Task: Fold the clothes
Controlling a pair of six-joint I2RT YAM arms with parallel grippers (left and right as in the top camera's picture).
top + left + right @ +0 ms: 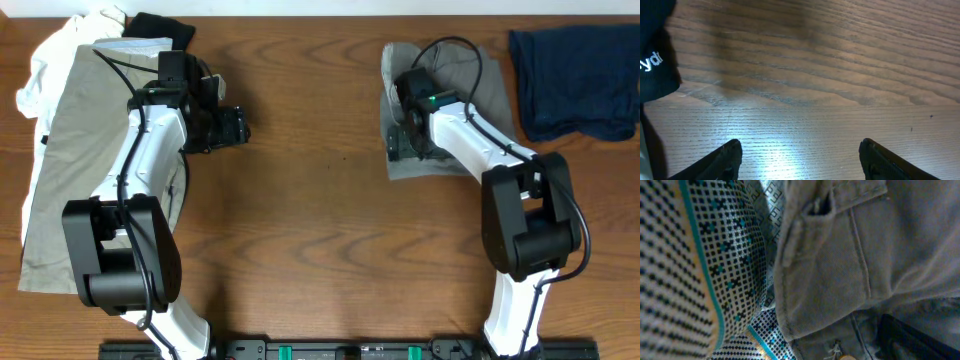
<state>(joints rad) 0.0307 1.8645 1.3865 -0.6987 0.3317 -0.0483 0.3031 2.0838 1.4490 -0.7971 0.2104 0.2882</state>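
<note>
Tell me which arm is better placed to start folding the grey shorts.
Right. The right fingers sit right over the grey shorts, and cloth fills that wrist view. The left fingers hang open over bare table, well away from them.

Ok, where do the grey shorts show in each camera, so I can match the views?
Overhead: the grey shorts lie at the top, right of centre, under the right gripper.
Left wrist: not in it; only bare table and a black piece at left.
Right wrist: they fill centre and right, close up; patterned fabric at left.
Shared landmark: the right gripper; its dark finger shows lower right in the wrist view.
</note>
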